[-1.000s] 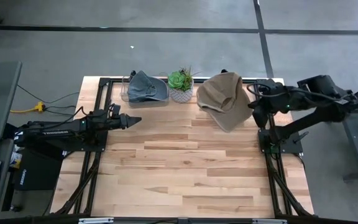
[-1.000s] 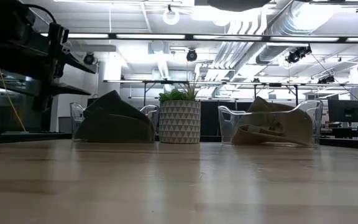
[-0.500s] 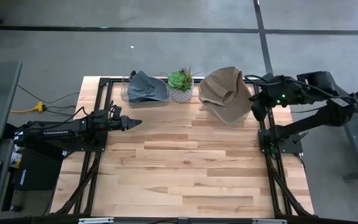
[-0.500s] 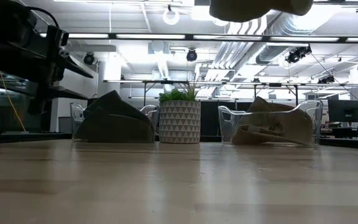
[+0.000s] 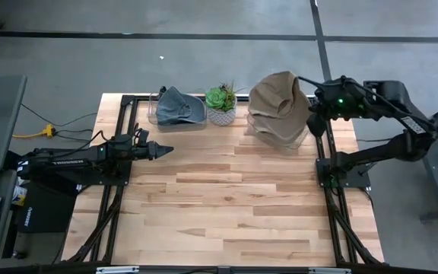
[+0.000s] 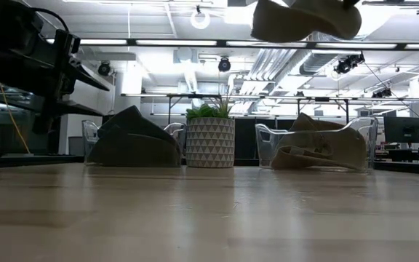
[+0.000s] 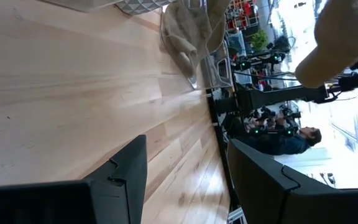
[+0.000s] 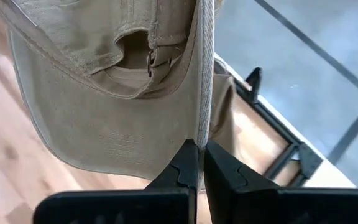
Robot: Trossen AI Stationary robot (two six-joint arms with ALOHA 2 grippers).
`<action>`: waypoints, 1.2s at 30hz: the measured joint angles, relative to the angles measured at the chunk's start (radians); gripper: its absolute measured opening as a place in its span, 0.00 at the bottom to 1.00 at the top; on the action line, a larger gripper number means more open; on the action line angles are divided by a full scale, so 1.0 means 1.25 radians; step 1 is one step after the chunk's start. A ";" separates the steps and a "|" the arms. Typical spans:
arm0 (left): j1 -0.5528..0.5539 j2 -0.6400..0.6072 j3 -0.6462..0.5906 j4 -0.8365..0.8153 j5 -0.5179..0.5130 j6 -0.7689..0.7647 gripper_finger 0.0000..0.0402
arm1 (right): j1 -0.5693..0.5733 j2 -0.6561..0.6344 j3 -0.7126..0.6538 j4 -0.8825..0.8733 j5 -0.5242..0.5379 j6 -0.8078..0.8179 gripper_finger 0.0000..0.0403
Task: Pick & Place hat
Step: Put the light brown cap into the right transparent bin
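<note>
Right gripper (image 8: 199, 163) pinches the tan cap (image 5: 278, 106), held aloft over the table's far right corner, apparently above a clear bin (image 6: 316, 149). Soft cloth sags; the brim's edge gives firmest hold. Left gripper (image 5: 158, 150) waits parted near the left edge.

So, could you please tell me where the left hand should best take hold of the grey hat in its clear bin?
Grip the grey hat by its raised crown ridge, coming straight down. It peaks above the clear bin wall, which blocks sideways approaches. The left hand is open nearby; the right hand holds the tan hat aloft.
</note>
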 joint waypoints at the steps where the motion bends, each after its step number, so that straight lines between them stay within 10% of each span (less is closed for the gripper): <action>1: 0.000 0.000 0.000 0.000 0.000 0.000 0.46 | -0.013 0.004 0.000 0.000 0.000 -0.016 0.01; 36: 0.000 0.000 0.000 0.000 0.001 0.000 0.46 | -0.244 0.100 0.000 0.000 0.003 -0.292 0.01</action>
